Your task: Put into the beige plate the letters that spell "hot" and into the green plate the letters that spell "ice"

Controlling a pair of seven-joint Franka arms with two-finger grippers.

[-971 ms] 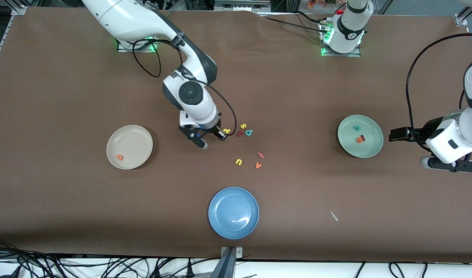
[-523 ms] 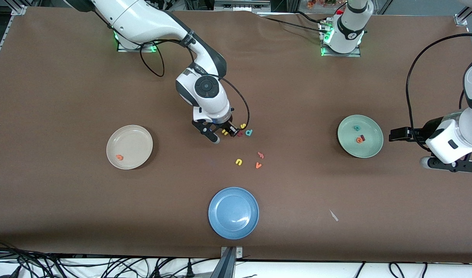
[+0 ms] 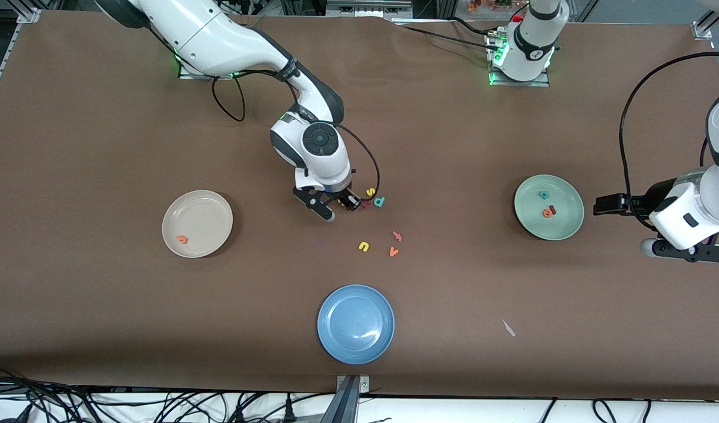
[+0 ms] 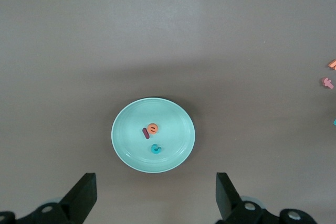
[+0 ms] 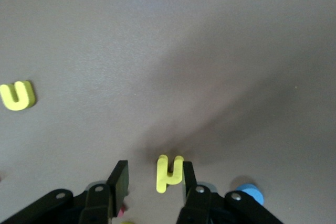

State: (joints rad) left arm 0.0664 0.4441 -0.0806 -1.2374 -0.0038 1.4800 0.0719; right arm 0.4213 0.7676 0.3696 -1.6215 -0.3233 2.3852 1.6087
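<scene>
Brown table point(image 3: 100, 129); only right wrist view: yellow "h" point(image 5: 169, 172) between pincer point(image 5: 152, 179) fingers.

No readable text — (loose foam letters only).

Even overhead light, front view sharp. Small glare spot on blue plate point(image 3: 355, 324). Soft shadow spreads from the yellow "h" point(image 5: 169, 172) in right wrist view (fingers point(image 5: 119, 178) there slightly soft). Left wrist view evenly lit.
</scene>
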